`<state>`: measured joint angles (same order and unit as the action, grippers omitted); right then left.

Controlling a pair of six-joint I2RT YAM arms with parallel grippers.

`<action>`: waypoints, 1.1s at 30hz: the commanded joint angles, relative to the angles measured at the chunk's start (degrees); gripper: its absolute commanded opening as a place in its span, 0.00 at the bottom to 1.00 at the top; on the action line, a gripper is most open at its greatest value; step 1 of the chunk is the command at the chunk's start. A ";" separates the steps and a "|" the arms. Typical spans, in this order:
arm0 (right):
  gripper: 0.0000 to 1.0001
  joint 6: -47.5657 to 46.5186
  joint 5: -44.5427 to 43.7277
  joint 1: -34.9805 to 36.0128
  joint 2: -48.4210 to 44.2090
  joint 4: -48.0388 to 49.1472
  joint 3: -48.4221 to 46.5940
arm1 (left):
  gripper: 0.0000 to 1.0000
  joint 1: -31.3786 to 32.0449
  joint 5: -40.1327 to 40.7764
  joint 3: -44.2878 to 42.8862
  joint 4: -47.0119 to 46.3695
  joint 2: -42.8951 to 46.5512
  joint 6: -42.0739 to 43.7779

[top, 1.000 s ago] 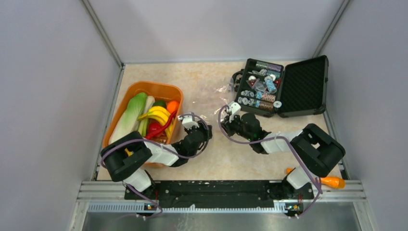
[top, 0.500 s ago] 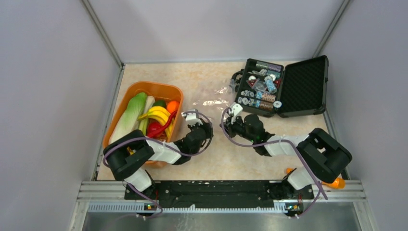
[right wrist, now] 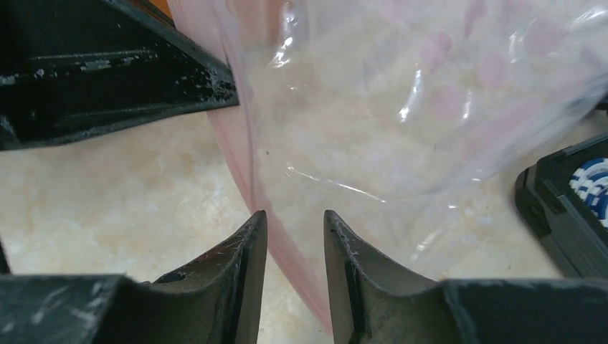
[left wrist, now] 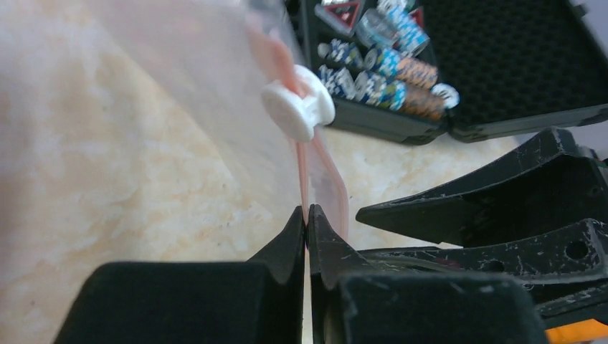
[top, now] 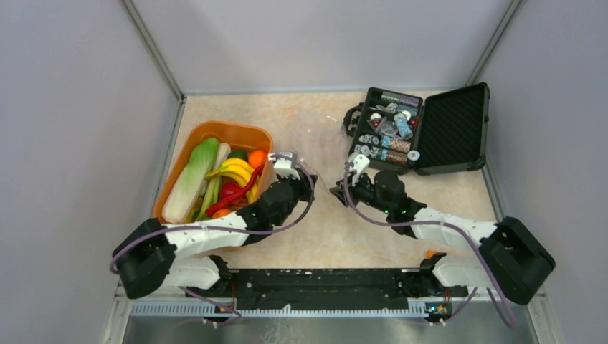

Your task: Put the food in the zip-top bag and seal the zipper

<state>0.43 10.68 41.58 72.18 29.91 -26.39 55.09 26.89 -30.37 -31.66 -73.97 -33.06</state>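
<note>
The zip-top bag (left wrist: 193,79) is clear with a pink zipper (left wrist: 305,172) along its mouth and a white slider (left wrist: 297,111). My left gripper (left wrist: 307,209) is shut on the zipper edge, at the table's middle in the top view (top: 305,183). My right gripper (right wrist: 294,222) is open, and the pink zipper (right wrist: 244,143) runs between its fingers; it faces the left gripper in the top view (top: 337,192). The bag (right wrist: 401,107) hangs in front of it and is barely visible from above. The food, with bananas (top: 233,170), an orange (top: 257,158) and a red chilli (top: 240,193), lies in the orange tub (top: 236,132).
An open black hard case (top: 459,125) with chips stands at the back right, close behind the right gripper. The orange tub sits just left of the left gripper. Grey walls close in the table on three sides. An orange object (top: 430,254) lies by the right base.
Both arms have stretched out, their elbows swinging outward. The bag's crinkled glints on the table behind the grippers are gone. The grippers stayed close together at the middle.
</note>
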 commanded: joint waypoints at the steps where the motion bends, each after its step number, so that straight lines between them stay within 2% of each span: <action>1: 0.39 8.07 -1.65 0.52 -12.41 0.48 0.21 | 0.00 -0.21 -3.67 -3.97 9.97 8.80 6.04; 3: 0.54 13.43 -4.77 0.53 -18.68 0.76 1.56 | 0.00 -0.29 -6.00 -4.98 12.75 12.40 8.40; 5: 0.65 17.76 -9.93 0.56 -24.39 -1.73 1.31 | 0.00 -0.38 -8.94 -6.29 15.00 14.70 10.58; 7: 0.69 19.90 -14.20 0.52 -28.74 -5.82 -0.07 | 0.00 -0.51 -12.23 -8.07 16.64 16.49 12.07; 16: 0.69 18.05 -31.35 0.52 -38.53 -24.14 -7.09 | 0.00 -0.54 -26.19 -22.31 24.59 16.07 16.18; 19: 0.72 16.51 -35.89 0.52 -40.00 -27.77 -8.98 | 0.00 -0.56 -33.16 -28.11 27.02 13.34 15.50; 23: 0.74 16.25 -48.23 0.52 -43.35 -31.00 -9.89 | 0.00 -0.51 -43.77 -35.48 31.06 9.11 13.95; 26: 0.76 14.78 -54.88 0.49 -46.92 -31.79 -9.92 | 0.00 -0.51 -52.37 -37.83 29.74 6.32 13.03; 29: 0.77 11.28 -54.98 0.52 -47.29 -31.78 -11.03 | 0.00 -0.51 -58.98 -38.66 27.24 3.23 11.42; 33: 0.78 11.06 -55.82 0.52 -43.91 -36.98 -15.58 | 0.00 -0.55 -66.56 -38.99 21.24 -0.65 7.24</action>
<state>13.98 -41.21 41.85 25.58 -3.14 -36.21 54.68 -27.97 -67.46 -3.55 -71.85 -21.52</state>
